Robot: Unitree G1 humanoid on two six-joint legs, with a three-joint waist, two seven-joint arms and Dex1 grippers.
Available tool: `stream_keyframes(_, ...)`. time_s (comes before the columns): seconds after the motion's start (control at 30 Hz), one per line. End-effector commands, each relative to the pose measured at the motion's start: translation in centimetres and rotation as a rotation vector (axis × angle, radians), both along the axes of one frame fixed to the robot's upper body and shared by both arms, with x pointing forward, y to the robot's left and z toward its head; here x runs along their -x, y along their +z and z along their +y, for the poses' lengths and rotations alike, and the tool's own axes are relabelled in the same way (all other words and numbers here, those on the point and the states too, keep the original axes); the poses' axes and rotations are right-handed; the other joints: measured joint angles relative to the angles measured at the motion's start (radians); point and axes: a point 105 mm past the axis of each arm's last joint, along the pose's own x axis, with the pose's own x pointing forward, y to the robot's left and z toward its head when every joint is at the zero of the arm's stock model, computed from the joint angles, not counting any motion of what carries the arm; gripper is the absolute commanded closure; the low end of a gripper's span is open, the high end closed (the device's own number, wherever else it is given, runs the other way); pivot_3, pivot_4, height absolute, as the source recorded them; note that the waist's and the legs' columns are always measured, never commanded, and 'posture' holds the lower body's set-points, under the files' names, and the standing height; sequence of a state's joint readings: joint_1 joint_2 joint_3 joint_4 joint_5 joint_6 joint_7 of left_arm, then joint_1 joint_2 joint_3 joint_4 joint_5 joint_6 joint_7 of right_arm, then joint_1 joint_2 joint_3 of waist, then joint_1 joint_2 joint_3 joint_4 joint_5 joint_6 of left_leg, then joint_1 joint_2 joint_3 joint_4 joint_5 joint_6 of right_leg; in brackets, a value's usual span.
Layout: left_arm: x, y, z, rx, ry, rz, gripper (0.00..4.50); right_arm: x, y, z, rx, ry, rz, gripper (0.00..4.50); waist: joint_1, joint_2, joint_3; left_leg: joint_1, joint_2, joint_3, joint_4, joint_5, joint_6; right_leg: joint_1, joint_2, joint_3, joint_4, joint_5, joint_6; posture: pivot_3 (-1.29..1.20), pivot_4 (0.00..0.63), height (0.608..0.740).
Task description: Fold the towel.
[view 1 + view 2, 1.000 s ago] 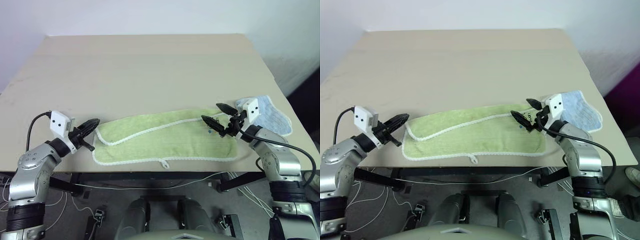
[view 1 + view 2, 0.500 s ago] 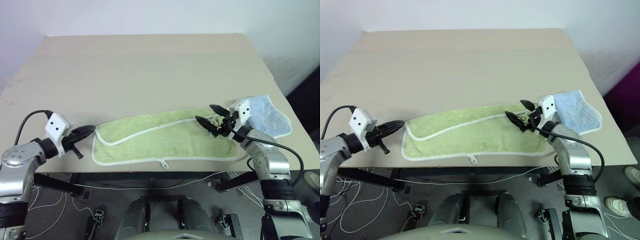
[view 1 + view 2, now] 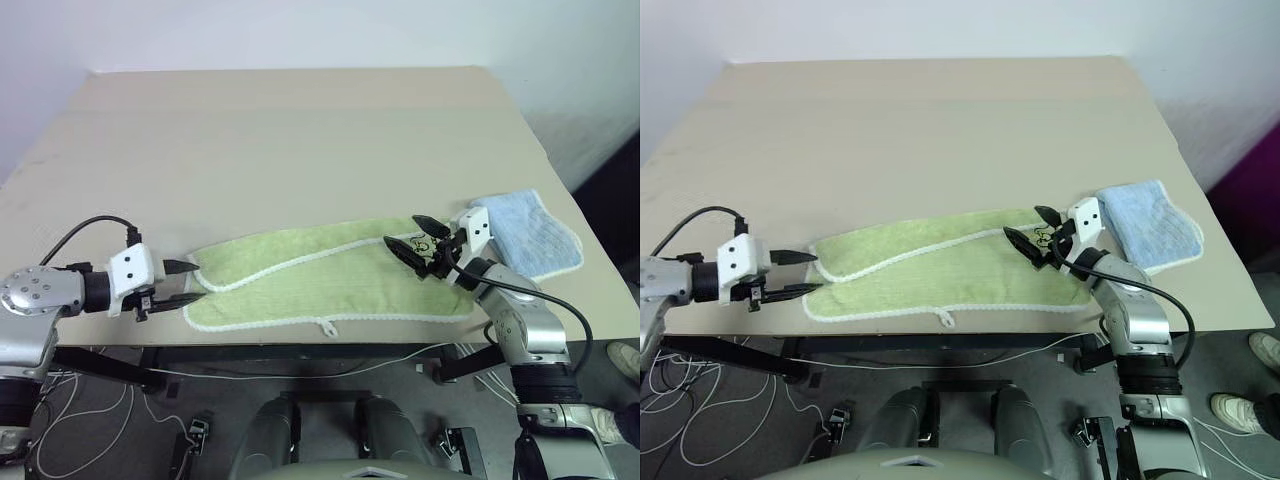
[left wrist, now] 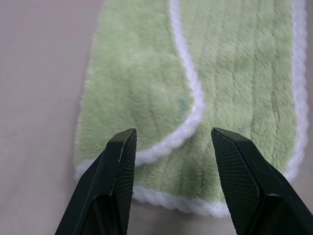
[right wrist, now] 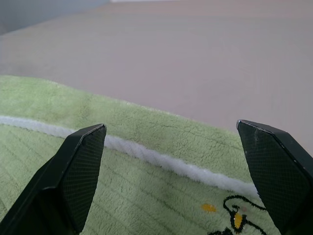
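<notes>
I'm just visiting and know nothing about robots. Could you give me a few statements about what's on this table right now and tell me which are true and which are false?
1. The green towel lies along the table's near edge. True.
2. The left gripper is clamped shut on the towel. False: its fingers stand apart at the towel's end, and nothing is pinched between them.
3. A pale-blue cloth lies beside the towel's right end. True.
4. The right gripper is shut. False: its fingers are spread wide over the towel's right end.
5. The towel is spread out in a single layer. False: one long edge is already turned over onto the rest, its white edging running across the green.
</notes>
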State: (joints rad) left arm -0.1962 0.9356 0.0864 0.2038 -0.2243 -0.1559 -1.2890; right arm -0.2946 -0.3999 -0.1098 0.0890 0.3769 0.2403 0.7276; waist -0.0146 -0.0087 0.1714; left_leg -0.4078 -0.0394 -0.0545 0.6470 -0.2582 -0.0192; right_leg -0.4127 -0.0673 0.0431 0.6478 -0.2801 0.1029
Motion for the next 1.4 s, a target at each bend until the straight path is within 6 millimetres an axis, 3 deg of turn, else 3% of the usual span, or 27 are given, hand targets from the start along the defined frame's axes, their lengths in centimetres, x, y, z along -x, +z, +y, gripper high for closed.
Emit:
stream_keyframes(0.03,-0.2,0.2,-0.2,-0.072,-0.082,-0.020,1.91,0.3,1.4,0.2,-0.017,-0.008,-0.066,0.00,0.001,0.000,0.000,0.000,0.000,0.000,0.000,0.000,0.000,0.000,0.000,0.000,0.000,0.000,0.000,0.00,0.150,0.740)
stream_keyframes(0.4,-2.2,-1.3,-0.9,-0.177,-0.166,-0.095,1.91,0.8,1.6,-0.2,-0.024,-0.041,-0.074,0.00,0.000,0.000,0.000,0.000,0.000,0.001,0.001,0.000,0.000,0.000,0.003,-0.001,0.001,0.000,0.000,0.00,0.150,0.740)
stream_keyframes(0.63,-2.9,-1.5,-1.3,-0.155,-0.164,-0.124,1.91,0.8,1.7,-0.1,-0.024,-0.042,-0.076,0.00,0.002,0.000,0.000,0.000,0.000,0.000,0.001,0.000,0.000,0.001,0.003,-0.001,0.001,0.000,0.000,0.00,0.150,0.740)
stream_keyframes(0.73,-3.1,-1.4,-1.2,-0.142,-0.153,-0.133,2.42,0.8,1.7,-0.1,-0.023,-0.039,-0.075,0.00,0.001,0.000,0.000,0.000,0.000,0.000,0.002,0.000,0.000,0.001,0.003,-0.001,0.001,0.000,0.000,0.00,0.150,0.740)
stream_keyframes(0.93,-2.9,-1.2,-0.8,-0.102,-0.130,-0.130,4.38,0.6,1.8,0.1,-0.020,-0.028,-0.076,0.00,0.000,0.000,0.000,0.000,0.000,0.000,0.002,0.000,0.000,0.001,0.004,-0.001,0.001,0.000,0.000,0.00,0.150,0.740)
stream_keyframes(1.07,-3.1,-0.5,-0.5,-0.039,-0.081,-0.140,4.45,0.6,2.1,0.1,-0.008,-0.021,-0.085,0.00,0.000,0.000,0.000,0.000,0.000,0.000,0.002,0.000,0.000,0.001,0.004,-0.001,0.001,0.000,0.000,0.00,0.150,0.740)
stream_keyframes(1.17,-3.7,1.1,-0.2,0.070,0.006,-0.148,4.45,0.4,2.9,-0.4,0.040,-0.026,-0.115,0.00,0.000,0.000,0.000,0.000,0.000,0.000,0.002,0.000,0.000,0.001,0.004,-0.001,0.001,0.000,0.000,0.00,0.150,0.740)
stream_keyframes(1.3,-4.2,3.2,-0.3,0.215,0.087,-0.154,4.45,-0.1,3.4,-1.8,0.271,-0.043,-0.184,0.00,0.001,0.000,0.000,0.000,0.000,0.000,0.002,0.000,0.001,0.001,0.003,-0.002,0.002,0.000,0.000,0.00,0.150,0.740)
stream_keyframes(1.4,-4.1,3.8,-0.3,0.252,0.118,-0.154,4.45,-0.5,3.7,-3.0,0.429,-0.038,-0.224,0.00,-0.001,0.000,0.000,0.000,0.000,0.000,0.003,0.000,0.001,0.001,0.004,-0.001,0.002,0.000,0.000,0.00,0.150,0.740)
